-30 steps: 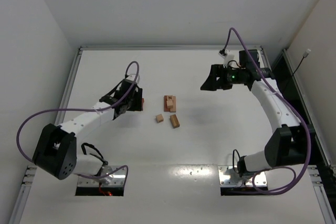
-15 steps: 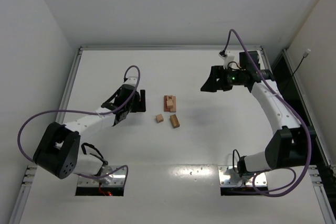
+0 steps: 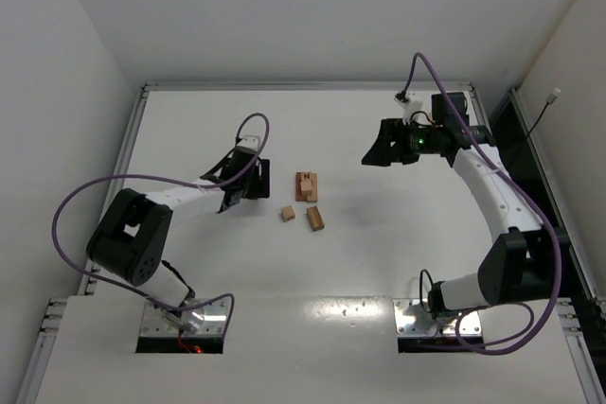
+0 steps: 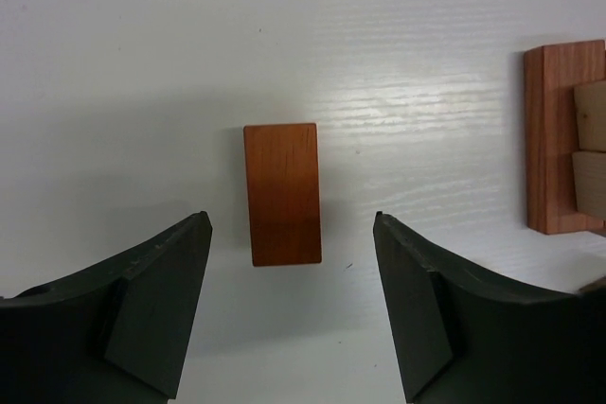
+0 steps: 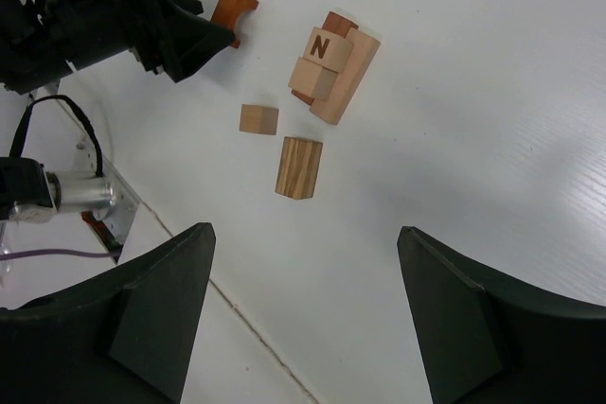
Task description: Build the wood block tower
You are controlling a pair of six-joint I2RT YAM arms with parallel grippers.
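A reddish-orange bar (image 4: 282, 193) lies flat on the white table, just ahead of my left gripper (image 4: 290, 234), whose fingers stand open with gaps on both sides of it. To the right of that bar sits a small stack (image 3: 306, 186): a reddish base with tan blocks on top, one marked N (image 5: 322, 47). A tan cube (image 3: 288, 214) and a striped tan bar (image 3: 314, 219) lie loose near the stack. My right gripper (image 3: 374, 153) hangs open and empty above the table, right of the blocks. In the top view the left gripper (image 3: 254, 182) covers the reddish bar.
The table (image 3: 379, 262) is white with raised rails along its left, far and right edges. Purple cables loop from both arms. The arm bases (image 3: 180, 314) are bolted at the near edge.
My left gripper has shifted right toward the blocks and its arm has folded in closer. The right arm has not moved.
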